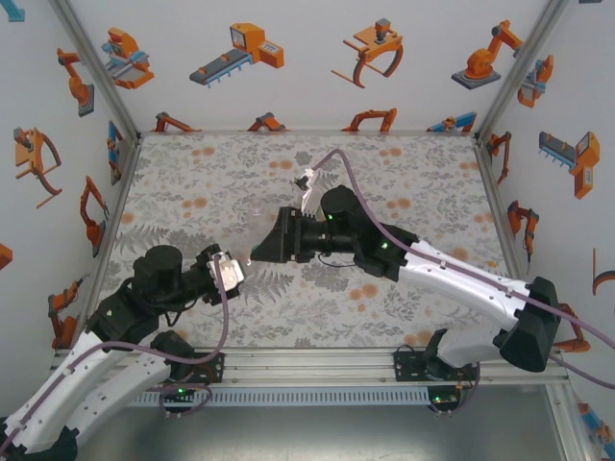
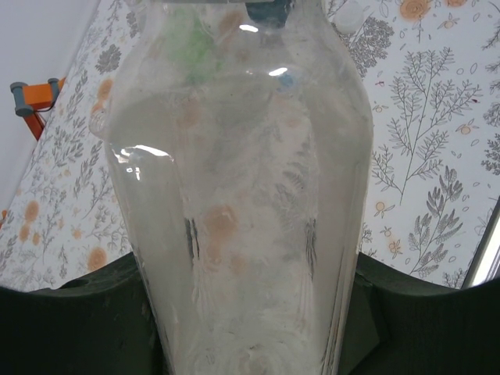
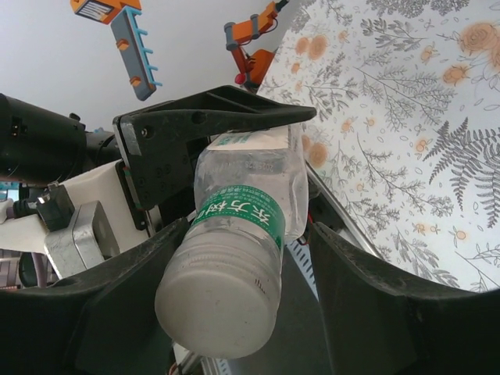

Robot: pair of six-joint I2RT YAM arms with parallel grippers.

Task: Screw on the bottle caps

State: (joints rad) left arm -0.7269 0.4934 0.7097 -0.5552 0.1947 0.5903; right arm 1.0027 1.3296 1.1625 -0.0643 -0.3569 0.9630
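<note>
A colourless see-through bottle [image 1: 248,254] is held off the table between the two arms. My left gripper [image 1: 229,272] is shut on its body, and in the left wrist view the bottle [image 2: 242,195] stands upright between the two dark jaws of that gripper [image 2: 250,312]. In the right wrist view the bottle [image 3: 250,168] carries a green label band and a white cap [image 3: 223,301] on its neck. My right gripper [image 3: 248,230] is open around that cap. Its left finger lies close against the cap and a gap shows on the right side.
The floral table [image 1: 413,182] is boxed in by white walls with robot pictures. A metal rail [image 1: 307,365] runs along the near edge. A small pale bracket sits on my right arm's wrist. A green blur [image 2: 191,47] and a blue speck [image 2: 285,78] show through the bottle.
</note>
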